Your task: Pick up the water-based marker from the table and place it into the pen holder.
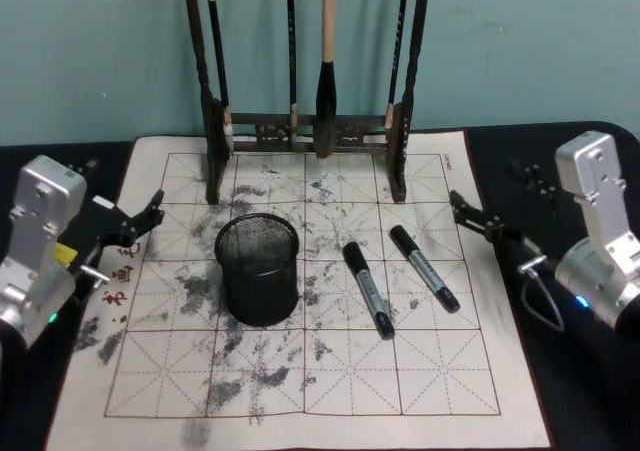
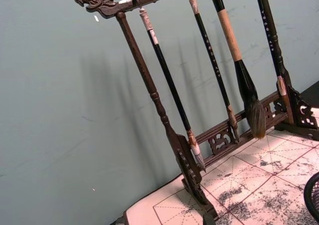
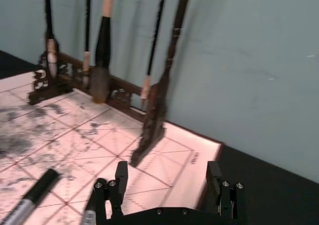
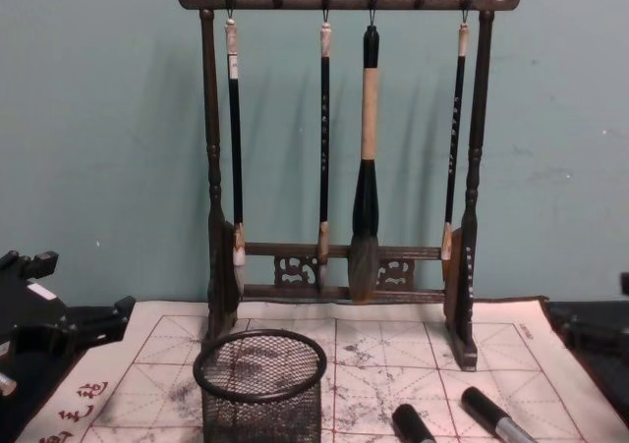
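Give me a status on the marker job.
Done: nothing yet. The two markers lie on the mat, right of the holder, and nothing stands in it. In hand: nothing. The right tool is open at the mat's right edge, near the markers. The left tool sits at the left edge. Left: grasp a marker, lift it, drop it in the holder.
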